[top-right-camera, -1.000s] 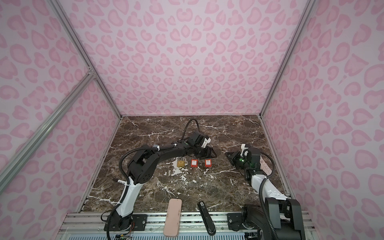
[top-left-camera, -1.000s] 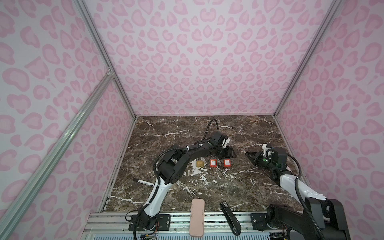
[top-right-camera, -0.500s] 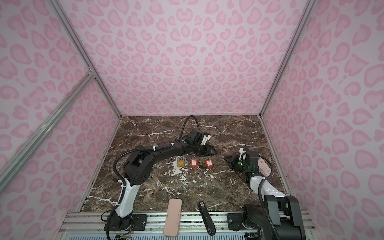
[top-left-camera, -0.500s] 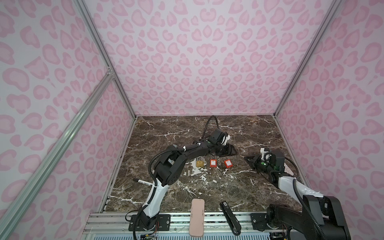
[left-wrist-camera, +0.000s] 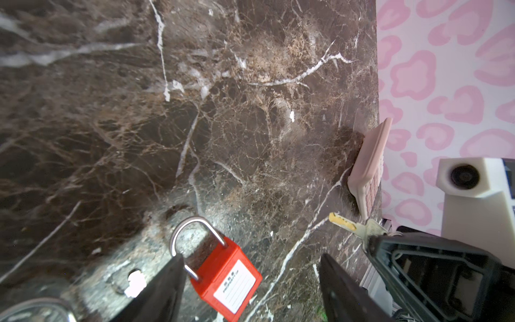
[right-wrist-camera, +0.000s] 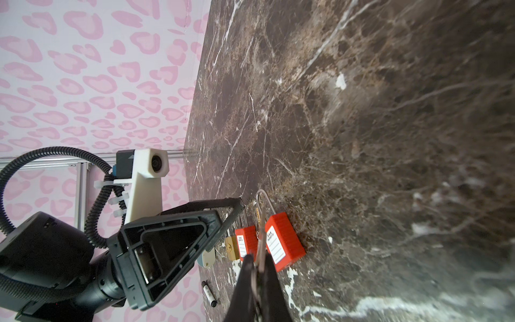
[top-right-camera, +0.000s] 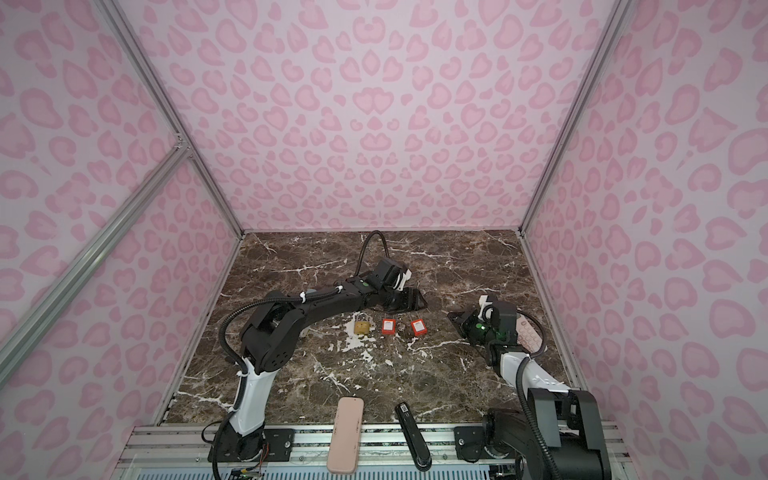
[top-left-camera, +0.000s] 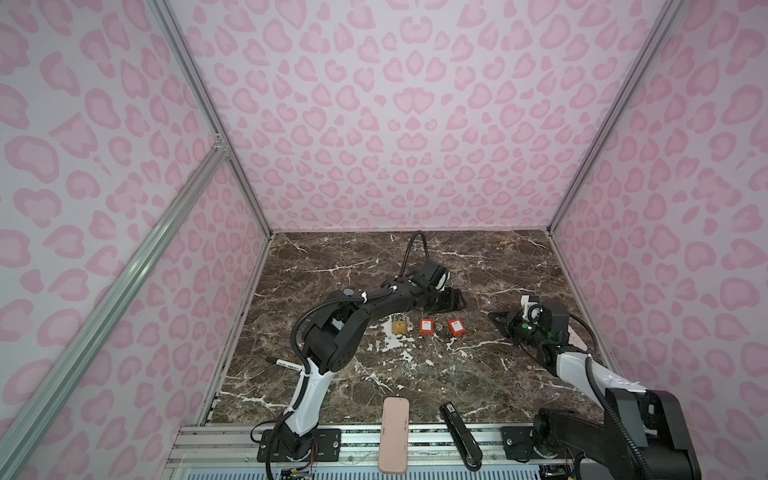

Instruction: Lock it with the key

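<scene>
Key pinched between the pressed-together fingers of the right gripper, blade pointing out, to the right of the padlock row and clear of it. Left gripper low over the desk, fingers spread, just behind the right-hand red padlock. Second red padlock and brass padlock lying alongside.

Mid table, a row L to R: left padlock, middle padlock, right padlock, all apart. Just behind the row, left gripper; to its right, right gripper w/ key, calculator beyond by the wall. At front edge, case & stapler; pen near left edge.
</scene>
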Robot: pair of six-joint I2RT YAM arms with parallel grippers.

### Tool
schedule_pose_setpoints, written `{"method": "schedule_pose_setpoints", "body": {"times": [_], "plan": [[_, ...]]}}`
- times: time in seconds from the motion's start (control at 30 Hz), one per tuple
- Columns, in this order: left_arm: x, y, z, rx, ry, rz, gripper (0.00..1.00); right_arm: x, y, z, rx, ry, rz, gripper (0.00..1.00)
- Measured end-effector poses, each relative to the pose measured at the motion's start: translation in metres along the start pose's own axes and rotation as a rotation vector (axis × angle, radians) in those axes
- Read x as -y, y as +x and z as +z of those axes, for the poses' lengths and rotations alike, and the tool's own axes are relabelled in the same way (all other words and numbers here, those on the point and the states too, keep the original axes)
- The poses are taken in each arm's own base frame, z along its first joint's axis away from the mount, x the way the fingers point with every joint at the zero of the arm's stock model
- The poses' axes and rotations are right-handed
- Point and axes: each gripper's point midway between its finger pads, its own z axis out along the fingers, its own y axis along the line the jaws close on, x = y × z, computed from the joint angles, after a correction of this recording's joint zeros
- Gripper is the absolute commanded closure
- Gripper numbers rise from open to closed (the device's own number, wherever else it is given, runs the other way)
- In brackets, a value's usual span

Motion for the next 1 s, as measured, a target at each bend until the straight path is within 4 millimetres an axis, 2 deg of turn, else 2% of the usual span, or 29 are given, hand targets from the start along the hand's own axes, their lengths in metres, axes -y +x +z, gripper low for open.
{"method": "schedule_pose_setpoints", "body": {"times": [0.53, 1.0], "plan": [[-0.011, 0.006, 0.01, -0.021, -0.018, -0.034, 0.16, 0.001, 0.0, 0.0, -0.001, 0.002, 0.001, 1.0], [-0.013, 0.011, 0.016, -0.047, -0.009, -0.05, 0.16, 0.0, 0.0, 0.0, -0.001, 0.001, 0.0, 1.0]]}}
